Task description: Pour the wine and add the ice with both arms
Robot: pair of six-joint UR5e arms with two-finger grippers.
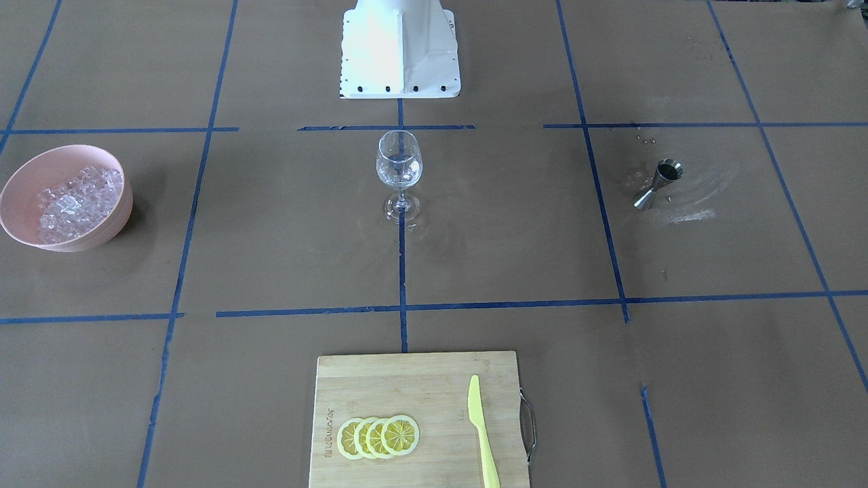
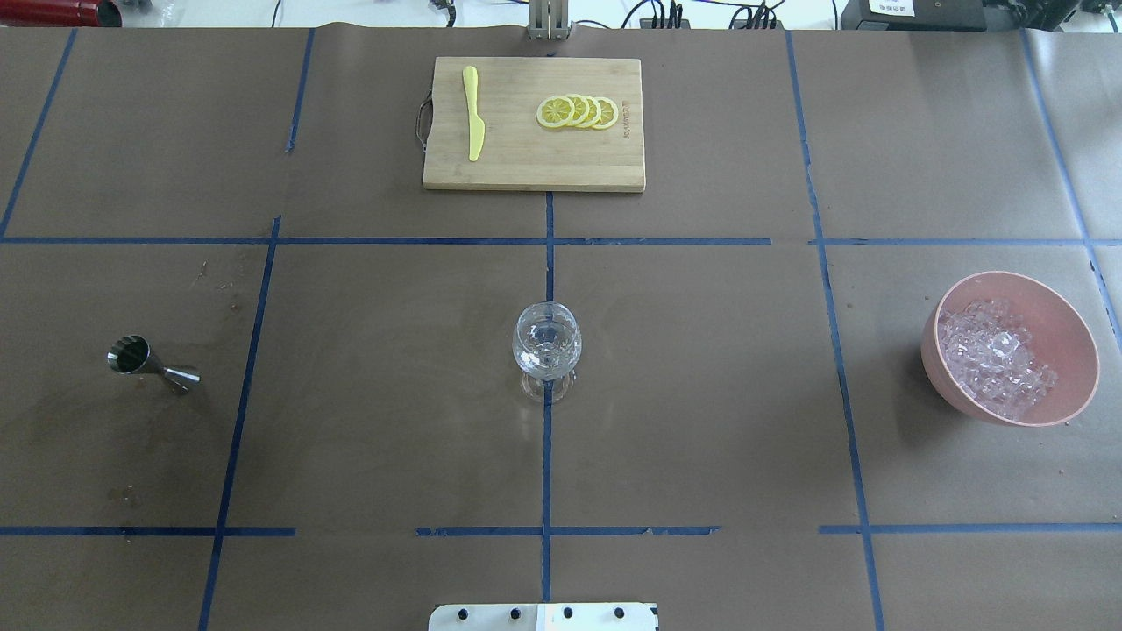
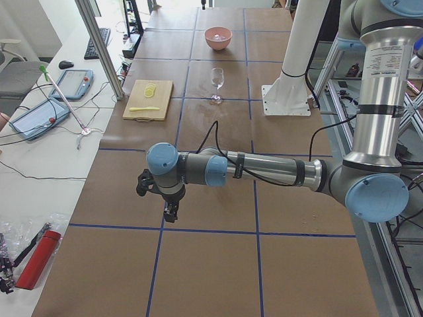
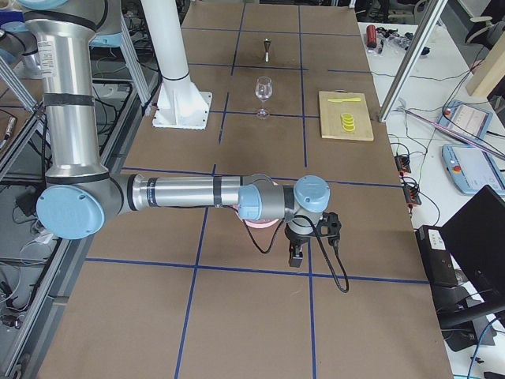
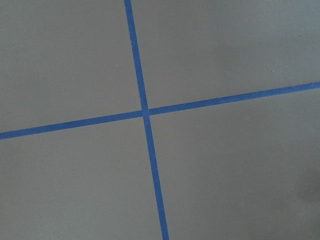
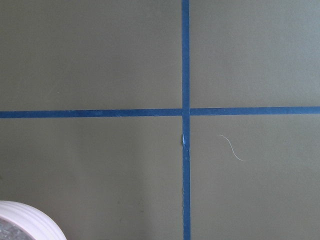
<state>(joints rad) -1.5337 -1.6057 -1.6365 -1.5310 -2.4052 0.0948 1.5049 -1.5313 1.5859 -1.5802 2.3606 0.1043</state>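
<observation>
Front-facing: the ice is a heap of clear glassy cubes with no clear long axis. It lies in a pink bowl at the worktop's end on the robot's right. A wine glass stands upright at centre.
Overhead: both arms out of frame.
Left side: left end effector points down; grip state cannot be told.
Right side: right end effector points down, grip likewise unreadable. The right arm hides most of the bowl.
Right wrist: bowl rim cut off at the lower-left corner.

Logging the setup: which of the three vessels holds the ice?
The pink bowl, heaped with clear ice cubes; the wine glass and steel jigger show none.
</observation>
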